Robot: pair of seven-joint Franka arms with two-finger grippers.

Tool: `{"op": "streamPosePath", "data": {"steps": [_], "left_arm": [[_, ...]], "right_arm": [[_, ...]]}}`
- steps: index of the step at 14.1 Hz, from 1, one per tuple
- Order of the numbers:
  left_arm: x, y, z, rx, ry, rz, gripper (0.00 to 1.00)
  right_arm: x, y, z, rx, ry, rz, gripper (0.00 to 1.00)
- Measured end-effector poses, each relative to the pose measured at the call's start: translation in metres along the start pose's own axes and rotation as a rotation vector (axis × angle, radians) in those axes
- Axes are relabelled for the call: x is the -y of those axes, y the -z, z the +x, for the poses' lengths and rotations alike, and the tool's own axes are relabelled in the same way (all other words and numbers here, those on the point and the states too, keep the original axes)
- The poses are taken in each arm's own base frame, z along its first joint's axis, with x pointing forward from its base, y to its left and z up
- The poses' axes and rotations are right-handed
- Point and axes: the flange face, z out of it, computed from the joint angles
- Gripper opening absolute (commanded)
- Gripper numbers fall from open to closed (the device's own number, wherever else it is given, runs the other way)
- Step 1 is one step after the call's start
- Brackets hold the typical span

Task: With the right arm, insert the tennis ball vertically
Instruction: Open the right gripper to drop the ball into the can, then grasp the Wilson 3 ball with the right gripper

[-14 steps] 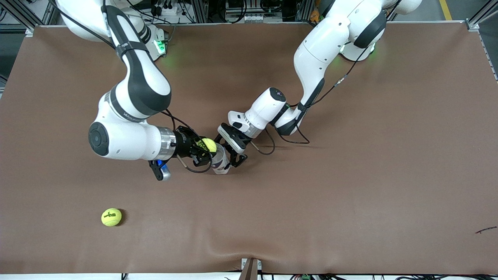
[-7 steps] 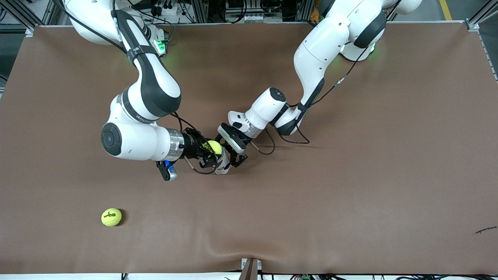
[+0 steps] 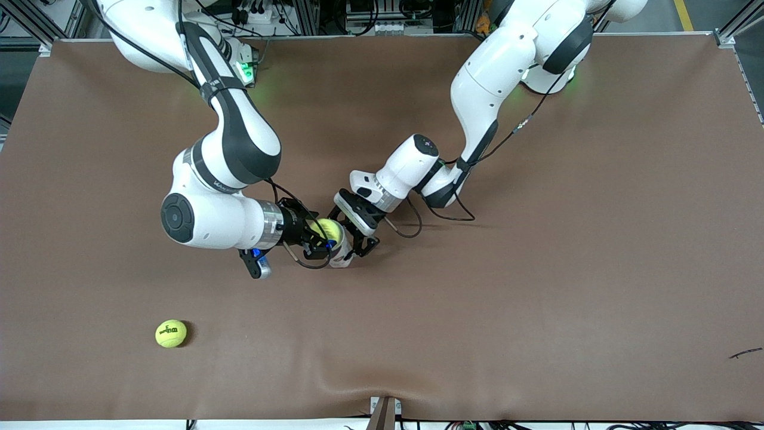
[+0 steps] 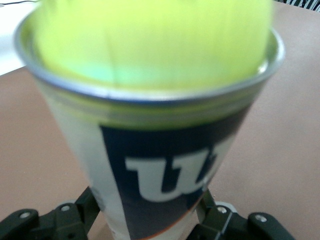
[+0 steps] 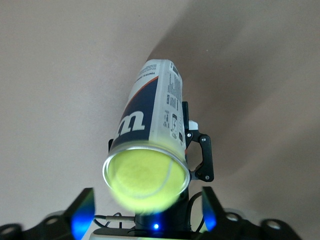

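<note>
A yellow-green tennis ball (image 3: pixel 328 229) sits blurred in the open mouth of a clear can (image 3: pixel 340 253) with a dark blue label, near the table's middle. In the right wrist view the ball (image 5: pixel 146 182) fills the can's rim (image 5: pixel 150 150). My right gripper (image 3: pixel 315 236) hangs over the can's mouth, open; its fingers (image 5: pixel 83 216) stand wide of the ball and touch nothing. My left gripper (image 3: pixel 358 242) is shut on the can's lower body (image 4: pixel 165 165), and the ball (image 4: pixel 150 40) bulges above the rim in the left wrist view.
A second tennis ball (image 3: pixel 171 333) lies on the brown table cover (image 3: pixel 537 269), nearer the front camera and toward the right arm's end. A small dark scrap (image 3: pixel 745 353) lies near the corner at the left arm's end.
My right arm carried the ball sideways over the can's mouth. Its fingers have opened and the ball now rests in the can's opening. The left arm has stayed still.
</note>
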Motion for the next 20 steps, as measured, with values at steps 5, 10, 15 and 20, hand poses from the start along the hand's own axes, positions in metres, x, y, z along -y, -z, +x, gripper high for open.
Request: {"op": "streamPosePath", "data": {"steps": [5,10,15,20], "left_arm": [[0.000,0.000,0.000,-0.001,0.000,0.000,0.80],[0.000,0.000,0.000,-0.001,0.000,0.000,0.80],[0.001,0.000,0.001,-0.002,0.000,0.001,0.80],[0.001,0.000,0.001,-0.002,0.000,0.001,0.81]], "right_arm": [[-0.001,0.005,0.009,-0.014,-0.008,0.005,1.00],[-0.023,0.042,0.088,-0.136,0.178,-0.035,1.00],[-0.048,0.036,0.177,-0.247,0.419,-0.153,1.00],[-0.067,0.031,0.288,-0.430,0.631,-0.142,1.00]]}}
